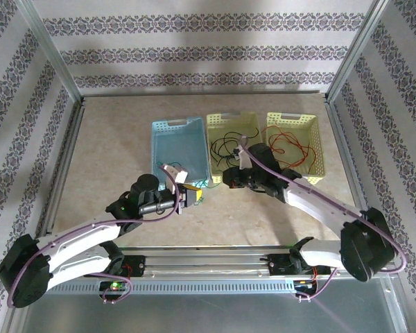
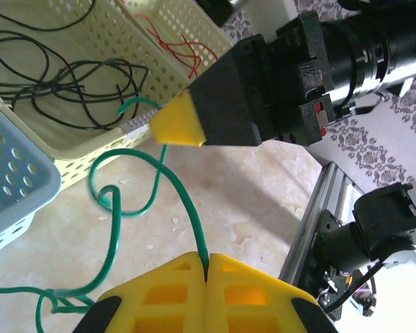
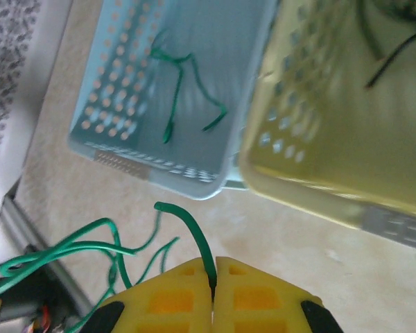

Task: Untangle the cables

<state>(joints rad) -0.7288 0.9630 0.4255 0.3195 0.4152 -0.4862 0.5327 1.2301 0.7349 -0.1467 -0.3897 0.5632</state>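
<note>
Two grips we are seeing on green cable: left gripper clamped tight at frame bottom, right gripper likewise. Cable looping over table, lower left; black cable lying in yellow basket, upper left.

A: Top view is bright and even, soft light from overhead, faint arm shadows on table. Sharp.
B: Right wrist is smeared, blue basket and yellow basket blurred. Left wrist: green cable crisp, right background washed out.
</note>
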